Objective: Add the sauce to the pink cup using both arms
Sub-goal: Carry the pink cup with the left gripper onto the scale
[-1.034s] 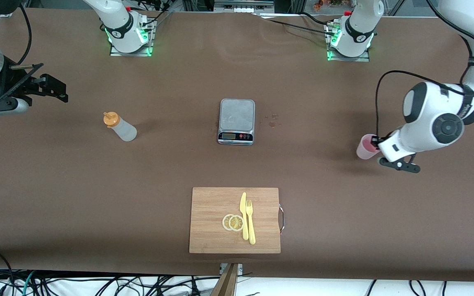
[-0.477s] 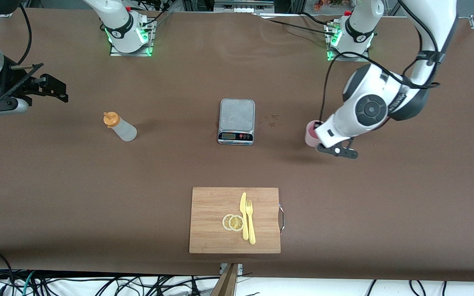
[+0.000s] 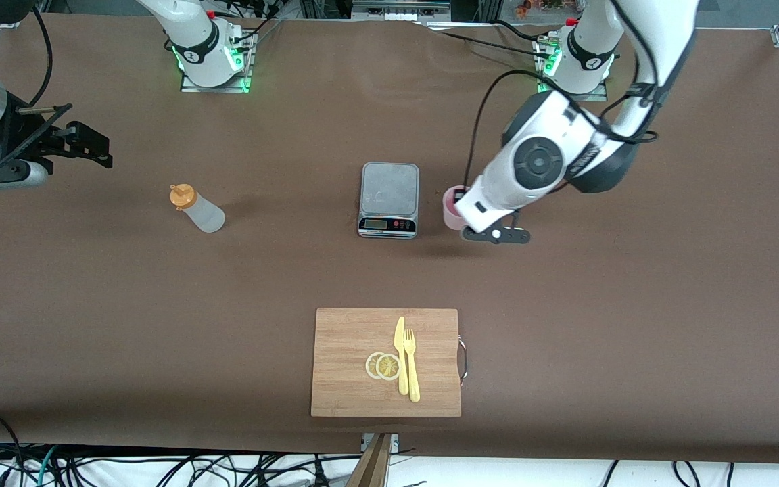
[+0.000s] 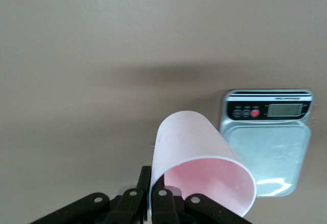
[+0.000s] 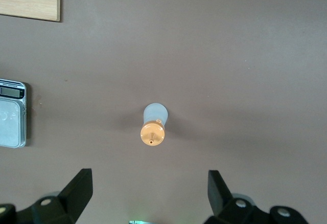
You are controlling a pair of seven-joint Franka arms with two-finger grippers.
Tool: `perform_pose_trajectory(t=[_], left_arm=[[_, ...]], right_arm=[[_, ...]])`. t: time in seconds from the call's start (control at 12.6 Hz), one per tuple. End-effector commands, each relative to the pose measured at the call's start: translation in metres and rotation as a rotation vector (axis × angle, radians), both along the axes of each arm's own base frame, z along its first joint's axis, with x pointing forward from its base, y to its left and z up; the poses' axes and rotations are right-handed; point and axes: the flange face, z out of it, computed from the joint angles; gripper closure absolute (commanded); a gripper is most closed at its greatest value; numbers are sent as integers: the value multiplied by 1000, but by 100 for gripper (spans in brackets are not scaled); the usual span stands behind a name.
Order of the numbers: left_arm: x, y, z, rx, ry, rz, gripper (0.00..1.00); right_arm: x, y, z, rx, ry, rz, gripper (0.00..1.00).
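the left gripper [image 3: 460,203] hangs just beside the kitchen scale [image 3: 389,199], on the side toward the left arm's end of the surface [image 3: 633,304]; its jaws are pinched fully together on the rim wall of the pink cup [image 3: 452,207], one finger inside and one outside, as the left wrist view shows at the cup's [image 4: 196,170] lower edge; the cup is carried mouth-up, slightly tilted, above the brown surface and not over the scale's steel platform; in the left wrist view the scale [image 4: 268,144] lies close by the cup, display and buttons visible.

the right gripper [image 3: 88,145] waits in the air over the right arm's end of the surface; its jaws stand wide apart and hold nothing; the right wrist view looks down between the two black fingers [image 5: 79,191] onto the sauce bottle [image 5: 153,124].

the sauce bottle [image 3: 198,208], translucent with an orange nozzle cap, stands upright on the surface between the right gripper and the scale, well apart from both.

a wooden cutting board [image 3: 386,362] lies nearer to the front camera than the scale; on it rest two lemon slices [image 3: 383,366], overlapping, with a yellow plastic knife [image 3: 400,355] just beside them and a yellow plastic fork [image 3: 412,365] alongside the knife.
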Motion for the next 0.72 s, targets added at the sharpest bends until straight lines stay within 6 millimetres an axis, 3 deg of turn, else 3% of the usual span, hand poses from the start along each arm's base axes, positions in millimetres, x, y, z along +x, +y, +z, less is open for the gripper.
perform_pose_trajectory(t=[0.0, 0.32, 0.4, 0.64], left_arm=[[-10, -52, -16, -4, 55, 61, 100], [-25, -86, -37, -22, 80, 28, 100], [-38, -104, -48, -32, 80, -3, 100], [-60, -133, -60, -49, 70, -46, 100]], right_arm=[[-3, 2, 5, -2, 1, -11, 0], [-3, 2, 5, -2, 1, -11, 0], [-3, 2, 5, -2, 2, -11, 0], [-3, 4, 5, -3, 1, -7, 0]])
